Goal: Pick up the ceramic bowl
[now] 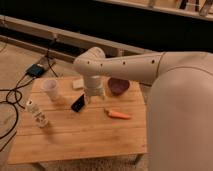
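Gripper [93,98] hovers low over table [75,140], part open and empty. Ceramic bowl [118,86] just right of it in view, not touching; carrot [119,114] below-right.

Maroon ceramic bowl [118,86], orange carrot [119,114] (white gripper [94,98] beside bowl)

The dark maroon ceramic bowl [118,86] sits upright on the table [75,142], just beside the claw [94,98].

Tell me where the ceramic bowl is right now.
In the camera view, the ceramic bowl sits near the far edge of the table, right of centre, just right of the claw hanging over it, and beyond the carrot.
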